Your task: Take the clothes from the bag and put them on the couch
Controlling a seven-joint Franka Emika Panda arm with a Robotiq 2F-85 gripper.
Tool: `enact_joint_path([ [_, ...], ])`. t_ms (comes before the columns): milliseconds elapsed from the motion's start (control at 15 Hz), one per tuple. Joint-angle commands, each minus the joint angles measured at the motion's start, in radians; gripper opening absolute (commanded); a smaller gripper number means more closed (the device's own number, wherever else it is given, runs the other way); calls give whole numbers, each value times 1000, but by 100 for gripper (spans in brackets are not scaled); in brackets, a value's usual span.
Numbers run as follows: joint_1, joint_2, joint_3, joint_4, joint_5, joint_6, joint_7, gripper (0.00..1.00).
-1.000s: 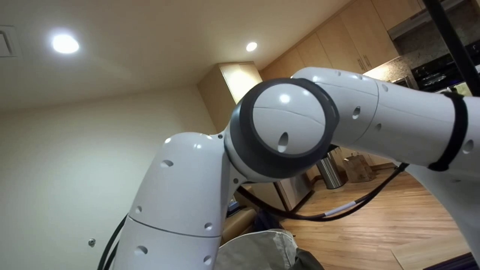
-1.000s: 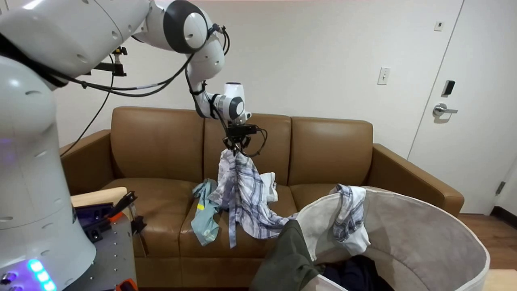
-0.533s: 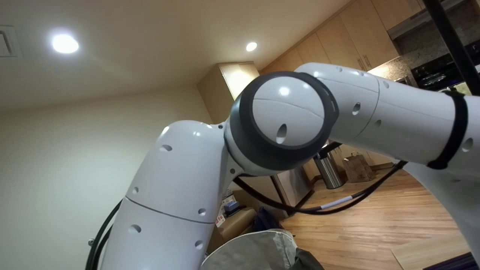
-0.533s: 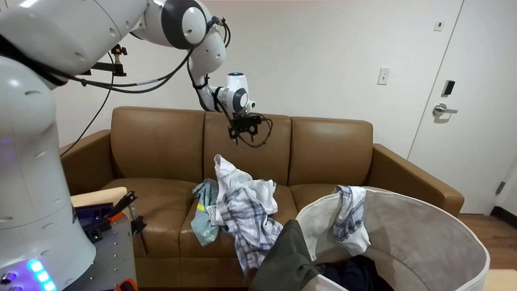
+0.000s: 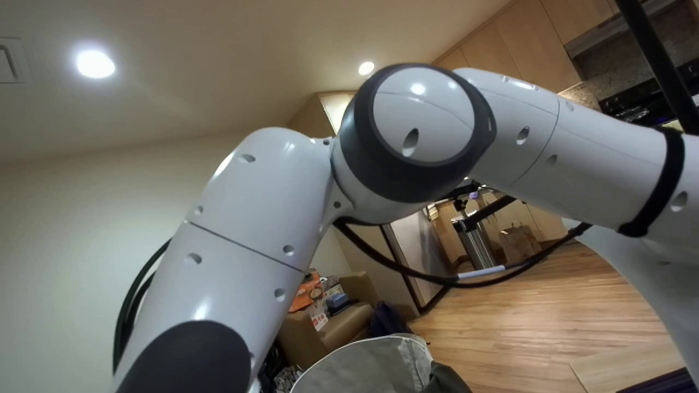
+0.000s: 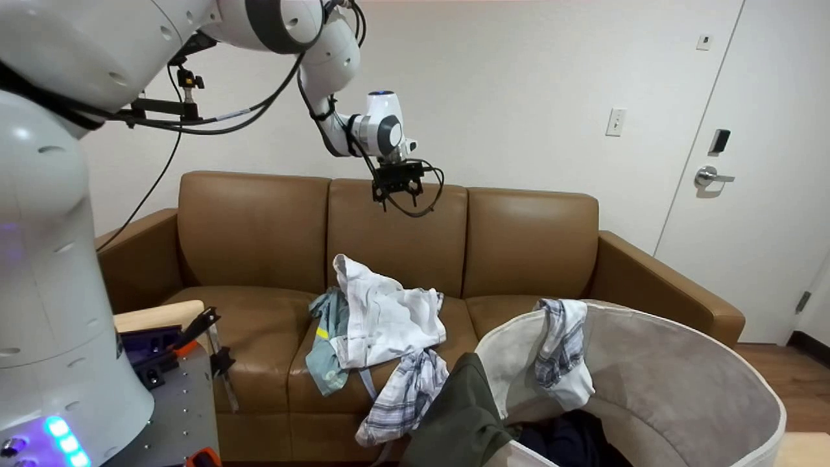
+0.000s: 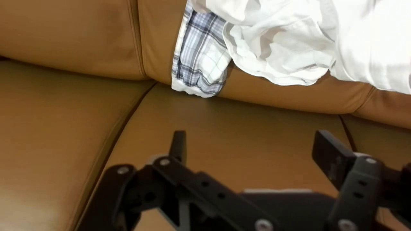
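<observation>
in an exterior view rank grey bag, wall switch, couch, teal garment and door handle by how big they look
Largest to smallest:
1. couch
2. grey bag, even though it stands nearer
3. teal garment
4. wall switch and door handle, too alike to rank

The white arm (image 6: 117, 52) stands on its base (image 6: 58, 337), where a strip of blue lights (image 6: 67, 441) glows, and reaches out to a bent elbow (image 6: 285, 24) banded in dark grey, seen in both exterior views. In an exterior view the forearm (image 5: 235, 245) slants down from that joint to a dark grey cap (image 5: 188, 355). Below the wrist (image 6: 382, 133) hangs the black gripper (image 6: 399, 202), aimed downward. In the wrist view its two fingers (image 7: 330, 157) stand wide apart, roughly level with each other. Black cables (image 6: 277, 92) sag beneath the elbow, and another loop bows out beside the gripper.
</observation>
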Motion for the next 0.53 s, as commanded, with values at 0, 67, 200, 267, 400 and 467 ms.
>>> enact_joint_path([
  [0,-19,-170,5,-119,17,-159,90,100],
  [67,-9,-220,-10,-141,8,-236,130,100],
  [200,-5,-312,-21,-179,-9,-387,183,100],
  [267,-8,-356,-19,-198,-18,-472,183,100],
  [400,-21,-284,4,-114,-10,-471,158,100],
  [467,-24,-322,6,-131,-10,-526,166,100],
])
